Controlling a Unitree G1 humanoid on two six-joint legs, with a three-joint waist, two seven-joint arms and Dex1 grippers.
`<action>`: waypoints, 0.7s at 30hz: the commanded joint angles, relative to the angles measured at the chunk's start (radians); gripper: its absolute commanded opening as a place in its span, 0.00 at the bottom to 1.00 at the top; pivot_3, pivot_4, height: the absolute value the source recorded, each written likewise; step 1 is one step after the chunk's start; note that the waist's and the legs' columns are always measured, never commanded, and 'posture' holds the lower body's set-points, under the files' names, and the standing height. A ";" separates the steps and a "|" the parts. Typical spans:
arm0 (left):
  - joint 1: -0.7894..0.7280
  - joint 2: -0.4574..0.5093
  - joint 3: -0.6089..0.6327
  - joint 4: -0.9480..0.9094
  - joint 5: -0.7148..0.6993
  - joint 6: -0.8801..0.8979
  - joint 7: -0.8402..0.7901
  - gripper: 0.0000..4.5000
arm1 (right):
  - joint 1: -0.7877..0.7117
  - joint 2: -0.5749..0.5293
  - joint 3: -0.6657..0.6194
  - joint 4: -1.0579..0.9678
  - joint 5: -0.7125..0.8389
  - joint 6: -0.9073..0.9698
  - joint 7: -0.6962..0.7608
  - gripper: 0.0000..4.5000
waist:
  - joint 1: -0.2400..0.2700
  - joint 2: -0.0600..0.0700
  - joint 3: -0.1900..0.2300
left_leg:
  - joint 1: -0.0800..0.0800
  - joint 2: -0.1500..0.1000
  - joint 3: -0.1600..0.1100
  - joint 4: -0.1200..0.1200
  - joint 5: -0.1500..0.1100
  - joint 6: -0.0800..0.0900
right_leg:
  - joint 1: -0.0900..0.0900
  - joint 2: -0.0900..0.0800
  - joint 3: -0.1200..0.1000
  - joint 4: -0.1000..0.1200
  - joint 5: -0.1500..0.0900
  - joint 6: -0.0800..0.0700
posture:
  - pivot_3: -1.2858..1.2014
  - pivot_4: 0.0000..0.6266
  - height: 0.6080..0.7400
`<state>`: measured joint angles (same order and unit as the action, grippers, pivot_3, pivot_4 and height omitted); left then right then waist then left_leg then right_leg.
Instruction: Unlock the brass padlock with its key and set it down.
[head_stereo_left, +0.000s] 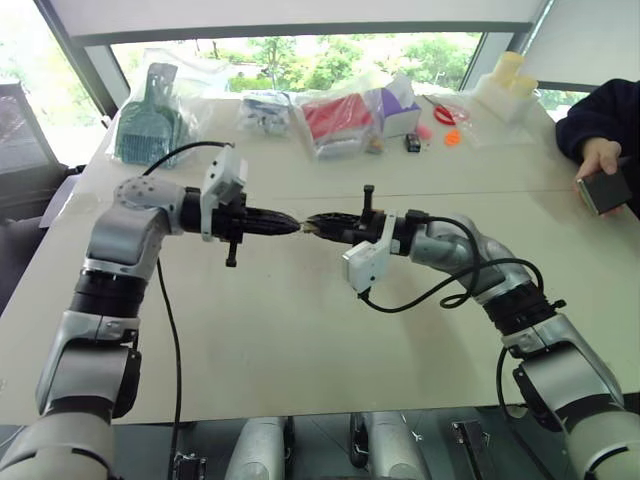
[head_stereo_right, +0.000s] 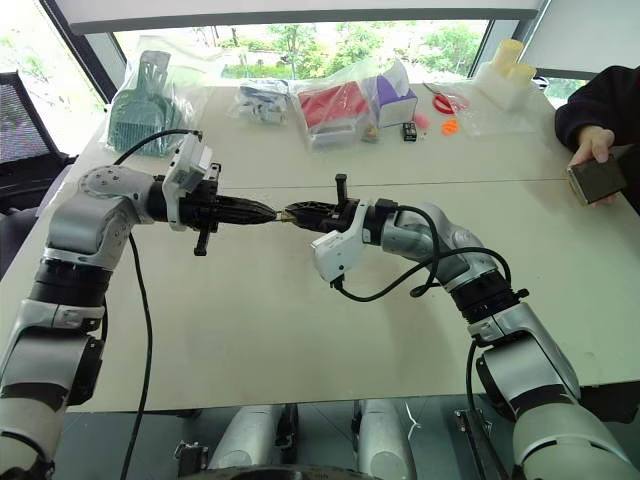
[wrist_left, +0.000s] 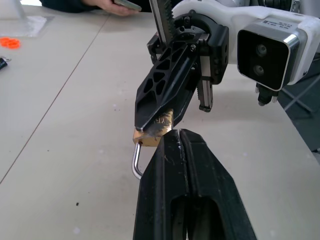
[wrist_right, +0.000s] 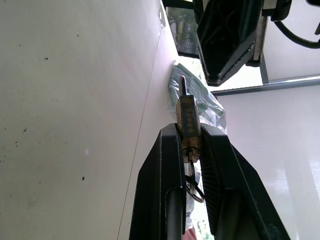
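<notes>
My right gripper (head_stereo_left: 312, 226) is shut on the brass padlock (wrist_left: 150, 136) and holds it level above the table's middle. The yellowish body sits pinched between the right fingers (wrist_right: 170, 150), and the silvery shackle (wrist_left: 135, 164) sticks out beyond them. A thin silvery ring with the key (wrist_right: 193, 172) hangs at the padlock's other end, between the right fingers. My left gripper (head_stereo_left: 294, 226) is shut, its tips pointing at the padlock from the opposite side. In the right wrist view a small gap shows between the left fingers (wrist_right: 225, 45) and the padlock (wrist_right: 188, 120). I see nothing between the left fingers.
Bagged goods line the table's far side: a green item (head_stereo_left: 150, 115), a red one (head_stereo_left: 335, 115) and orange bits (head_stereo_left: 452, 137). At the right edge a person's hand (head_stereo_left: 598, 155) holds a phone. Bare tabletop (head_stereo_left: 300, 330) lies beneath both arms.
</notes>
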<state>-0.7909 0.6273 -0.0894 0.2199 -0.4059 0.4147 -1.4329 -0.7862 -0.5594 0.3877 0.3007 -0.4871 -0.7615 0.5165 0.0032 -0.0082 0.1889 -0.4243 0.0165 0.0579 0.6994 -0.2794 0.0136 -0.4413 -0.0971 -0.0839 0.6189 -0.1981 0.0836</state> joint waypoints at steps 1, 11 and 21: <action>-0.003 0.007 0.012 -0.008 -0.001 -0.018 0.002 0.01 | -0.016 0.002 -0.019 -0.026 0.018 0.000 -0.002 0.00 | 0.001 0.000 0.000 | 0.000 0.000 0.000 0.000 0.000 0.000 | 0.000 0.000 0.000 0.000 0.000 0.000 | 0.52 0.24 1.00; -0.020 -0.047 -0.013 0.115 0.059 -0.112 0.033 0.01 | -0.017 0.001 -0.018 -0.038 0.018 0.002 0.007 0.00 | 0.001 0.000 0.000 | 0.000 0.000 0.000 0.000 0.000 0.000 | 0.000 0.000 0.000 0.000 0.000 0.000 | 0.52 0.24 1.00; -0.055 -0.100 -0.001 0.248 0.111 -0.215 0.069 0.01 | -0.016 0.005 -0.017 -0.051 0.023 0.011 0.015 0.00 | 0.002 0.000 0.000 | 0.000 0.000 0.001 0.000 0.000 0.000 | 0.000 0.000 0.000 0.000 0.000 0.000 | 0.52 0.24 1.00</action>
<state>-0.8210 0.5257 -0.1054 0.4736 -0.2936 0.2246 -1.3662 -0.7862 -0.5597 0.3875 0.2927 -0.4865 -0.7459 0.5351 0.0050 -0.0082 0.1889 -0.4243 0.0163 0.0585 0.6994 -0.2794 0.0136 -0.4413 -0.0971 -0.0840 0.6189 -0.1981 0.0836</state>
